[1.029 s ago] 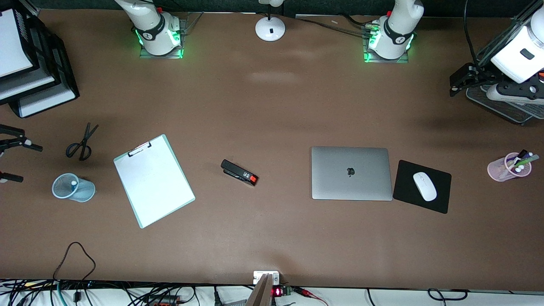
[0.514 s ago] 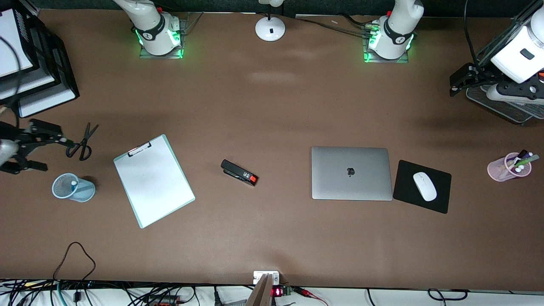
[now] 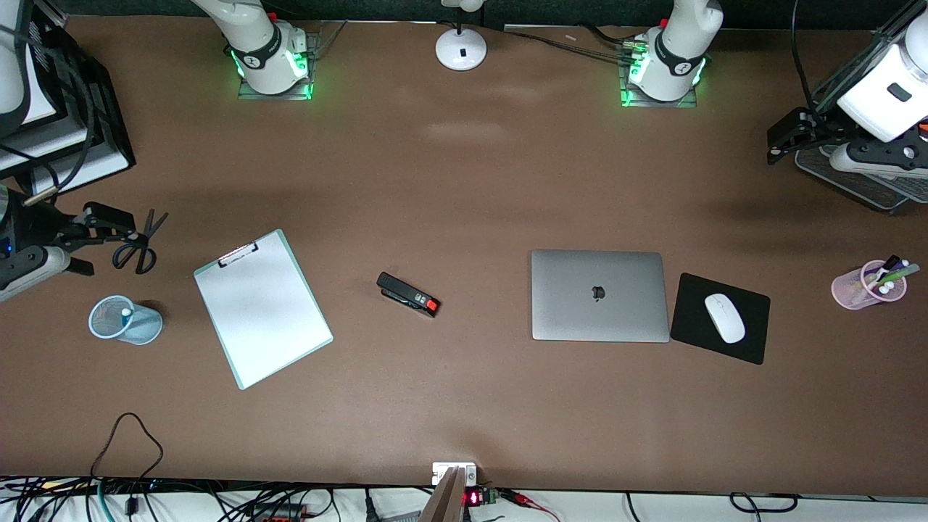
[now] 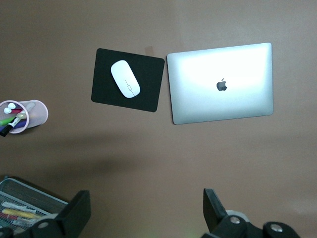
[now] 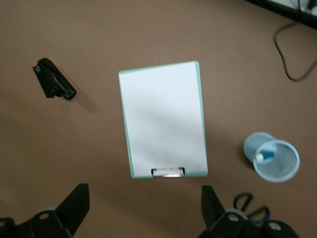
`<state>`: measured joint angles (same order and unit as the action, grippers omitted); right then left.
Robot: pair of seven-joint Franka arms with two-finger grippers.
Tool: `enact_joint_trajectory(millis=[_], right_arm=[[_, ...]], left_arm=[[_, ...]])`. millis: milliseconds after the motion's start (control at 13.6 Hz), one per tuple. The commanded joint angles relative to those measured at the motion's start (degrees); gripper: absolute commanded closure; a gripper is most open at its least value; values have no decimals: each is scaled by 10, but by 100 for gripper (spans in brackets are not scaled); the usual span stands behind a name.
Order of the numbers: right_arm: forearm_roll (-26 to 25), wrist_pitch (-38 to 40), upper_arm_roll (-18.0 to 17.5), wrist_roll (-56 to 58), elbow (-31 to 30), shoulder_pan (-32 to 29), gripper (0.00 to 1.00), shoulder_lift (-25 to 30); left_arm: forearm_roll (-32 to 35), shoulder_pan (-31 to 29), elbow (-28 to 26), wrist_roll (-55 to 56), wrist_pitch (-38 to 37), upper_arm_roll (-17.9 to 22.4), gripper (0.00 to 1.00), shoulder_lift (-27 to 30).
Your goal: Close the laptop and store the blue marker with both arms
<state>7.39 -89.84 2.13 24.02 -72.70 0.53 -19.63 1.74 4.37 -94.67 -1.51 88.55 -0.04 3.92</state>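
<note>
Right claw gapes above scissors; left claw gapes aloft.

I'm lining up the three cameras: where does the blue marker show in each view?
Front view: blue marker in the blue cup, near the right arm's end of the table.
Left wrist view: not in it.
Right wrist view: blue marker in the same cup.
Shared landmark: the clipboard beside the cup.

Front cam's high, facing both bases; wrist cams look straight down, sharing its laptop and clipboard.
</note>
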Motion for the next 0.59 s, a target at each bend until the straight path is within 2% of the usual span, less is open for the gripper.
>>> enact_joint_trajectory(millis=[0,220,367,514], right_arm=[[-41,14,1,-86,-19,25,0,27],[-35,19,4,-103,-19,20,0,32],[-37,11,3,-186,-17,20,0,32],[-41,19,-2,-223,-17,31,0,32]], left_arm=[[-1,-1,16,-6,-10,2,0,-8],[-1,1,16,-5,-9,1,0,-8],[-2,0,16,-5,-12,1,0,-8],[-2,-1,16,-6,-12,1,0,-8]])
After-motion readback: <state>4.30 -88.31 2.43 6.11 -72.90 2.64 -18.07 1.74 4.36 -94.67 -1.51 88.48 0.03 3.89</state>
